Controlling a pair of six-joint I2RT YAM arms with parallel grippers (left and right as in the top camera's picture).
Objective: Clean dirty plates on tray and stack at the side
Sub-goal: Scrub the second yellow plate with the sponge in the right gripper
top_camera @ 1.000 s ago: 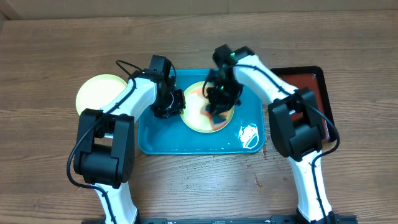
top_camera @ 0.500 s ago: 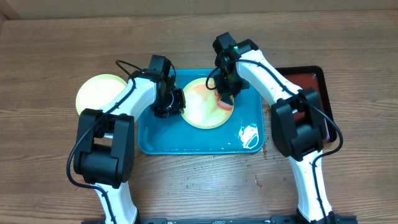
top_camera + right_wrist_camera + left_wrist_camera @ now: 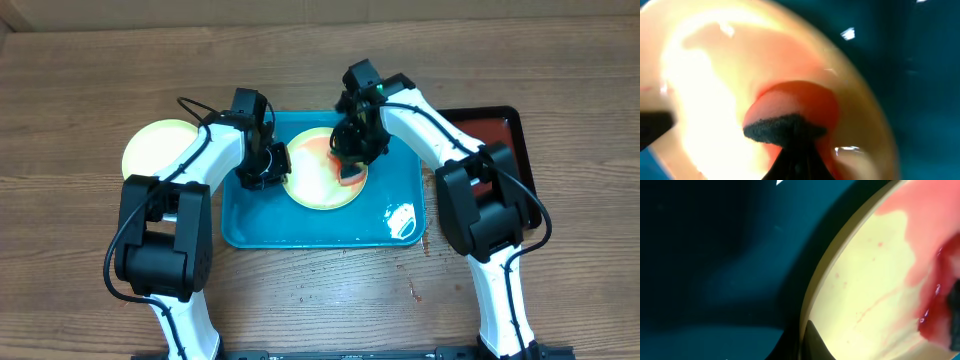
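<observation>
Teal tray [image 3: 300, 232] carries a sauce-smeared plate [image 3: 315, 192]; the left gripper [image 3: 278, 166] is clamped on its rim, the right gripper [image 3: 351, 162] clenched on a sponge [image 3: 790, 107] pressed against it.

The left arm [image 3: 210, 155] and the right arm [image 3: 420, 110] are built alike. Each has smooth white link shells with rounded edges, joined by bulky black joint housings [image 3: 160, 232] that are boxy with softened corners. A thin black cable [image 3: 195, 105] loops free at about eleven o'clock of the left arm's upper link. Another arcs round the three o'clock side of the right arm's big housing. A small green light [image 3: 381, 88] glows on the right arm's black wrist block. The fingers [image 3: 795, 152] are matt black and wedge-shaped.
</observation>
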